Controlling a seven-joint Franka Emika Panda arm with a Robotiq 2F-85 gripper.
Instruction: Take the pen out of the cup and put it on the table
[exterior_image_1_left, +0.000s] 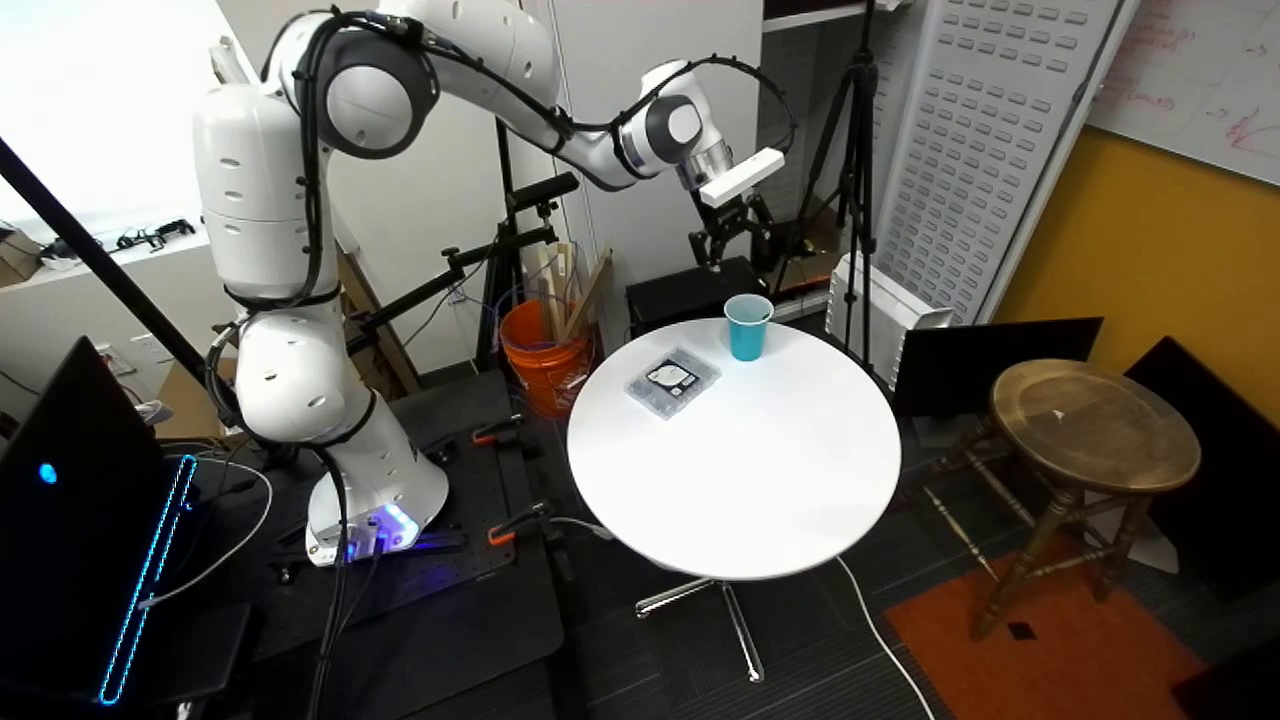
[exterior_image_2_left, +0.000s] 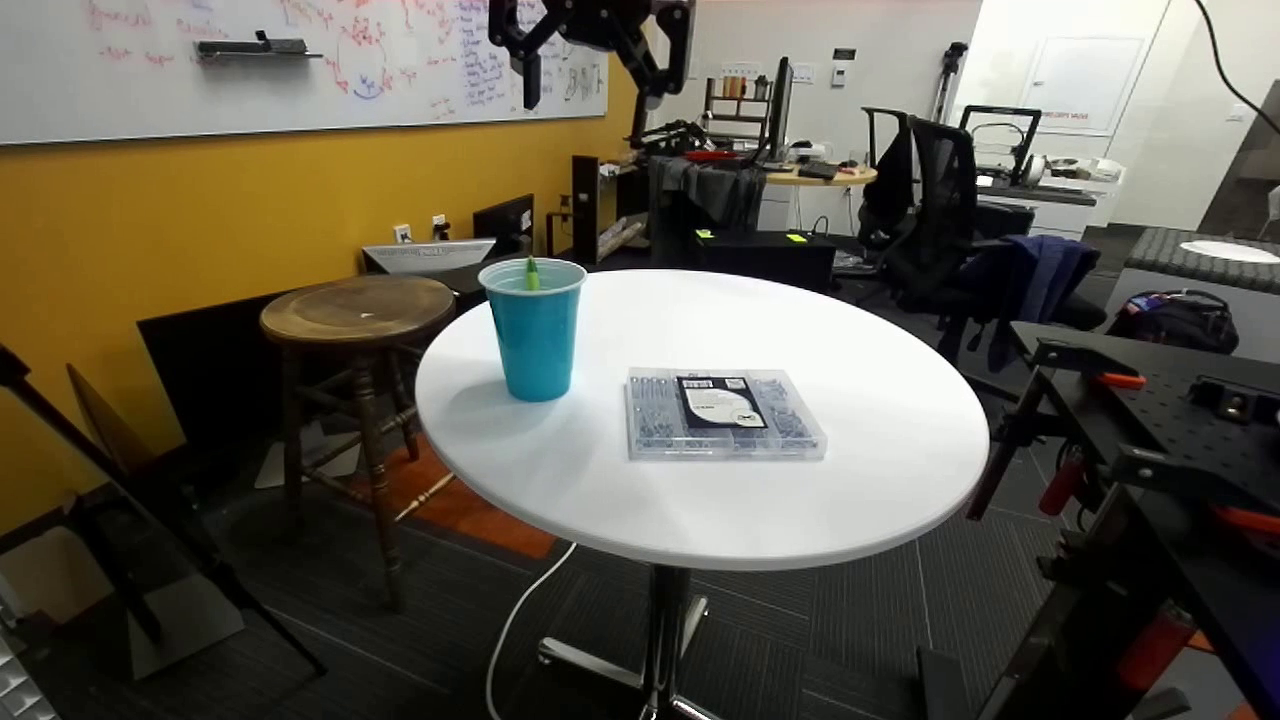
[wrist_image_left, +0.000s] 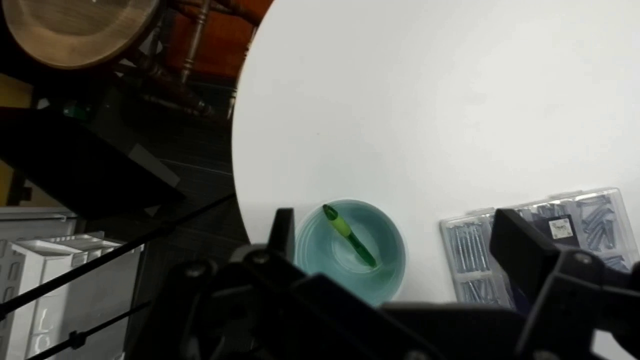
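The pen (wrist_image_left: 349, 235) leans inside the cup (exterior_image_2_left: 538, 345), near the worktop's (exterior_image_1_left: 740, 470) edge. The end effector (exterior_image_2_left: 585, 122) is spread wide, empty; both lifting and placing seem to remain.

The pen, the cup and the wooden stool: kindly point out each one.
Pen (wrist_image_left: 349, 235): wrist view, middle of its body.
Cup (exterior_image_2_left: 538, 347): in an exterior view, outer wall.
Wooden stool (exterior_image_1_left: 1095, 425): in an exterior view, its seat.

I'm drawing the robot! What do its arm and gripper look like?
The arm is white and rounded, with dark grey joint rings and black cables along it. Blue-purple lights glow at its base. The two-fingered gripper is black and angular, with a white bar just above.
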